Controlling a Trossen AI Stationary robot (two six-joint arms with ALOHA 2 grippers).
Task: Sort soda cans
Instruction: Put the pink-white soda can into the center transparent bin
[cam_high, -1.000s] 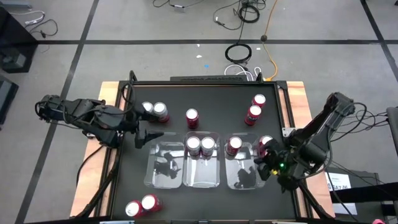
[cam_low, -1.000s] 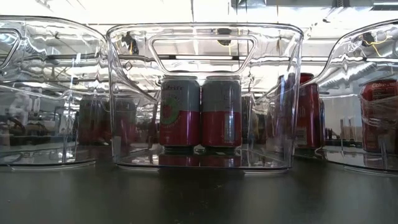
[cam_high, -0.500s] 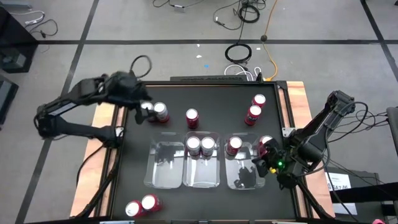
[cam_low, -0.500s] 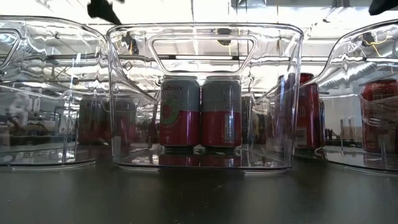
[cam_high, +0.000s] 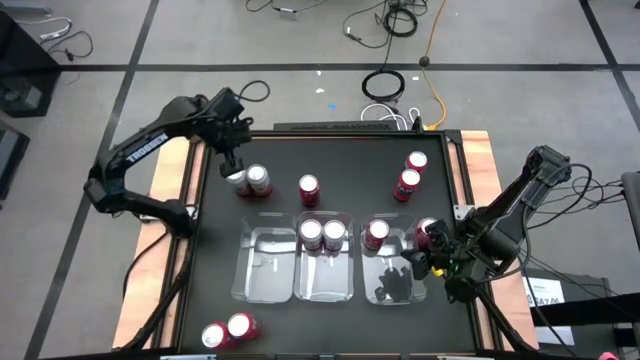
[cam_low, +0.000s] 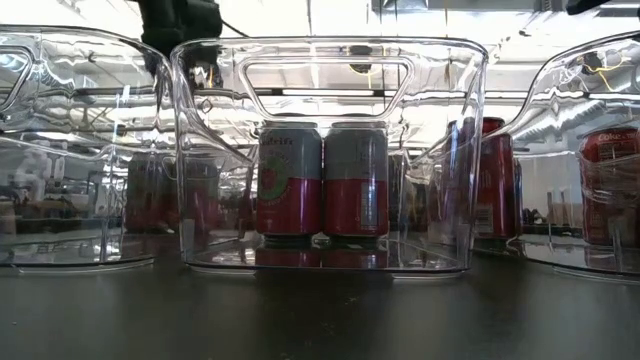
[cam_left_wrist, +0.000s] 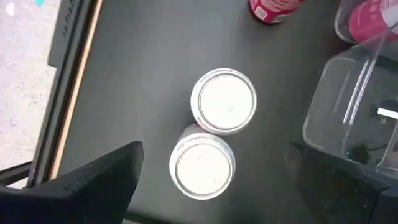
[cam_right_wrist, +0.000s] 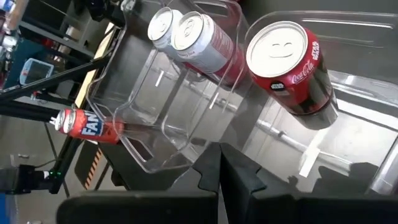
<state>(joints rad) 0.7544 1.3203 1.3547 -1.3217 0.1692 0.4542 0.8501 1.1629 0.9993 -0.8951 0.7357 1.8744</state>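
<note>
Left gripper (cam_high: 236, 160) is poised over the pair of silver-topped cans at the back left of the black table (cam_high: 345, 150), and the left wrist view looks straight down on them: the nearer silver-topped can (cam_left_wrist: 202, 170) and the second silver-topped can (cam_left_wrist: 223, 101) stand upright and touching. One dark finger (cam_left_wrist: 102, 180) shows well off to the side of the pair, so the fingers look spread wide, holding nothing. To do this pick well, I'd say the gripper wants to centre on just one can and straddle it across the axis that avoids its twin, since a finger forced into that contact line could topple both. Open room is decent here: bare tabletop lies between the pair and the table's raised left edge, and the lone red can (cam_high: 309, 189) stands apart to the right. The three clear plastic rectangular trays sit in a row nearer the front; the empty left tray (cam_high: 264, 266) is the closest drop, the middle tray (cam_high: 325, 283) holds two cans side by side, and tall tray walls will need clearing on the way in. Right gripper (cam_high: 425, 262) waits high by the right tray (cam_high: 392, 284), which holds a red cola can (cam_right_wrist: 292, 65); its fingers look closed together and empty. Two more red cans (cam_high: 411, 175) stand back right, two (cam_high: 227, 330) at front left.
</note>
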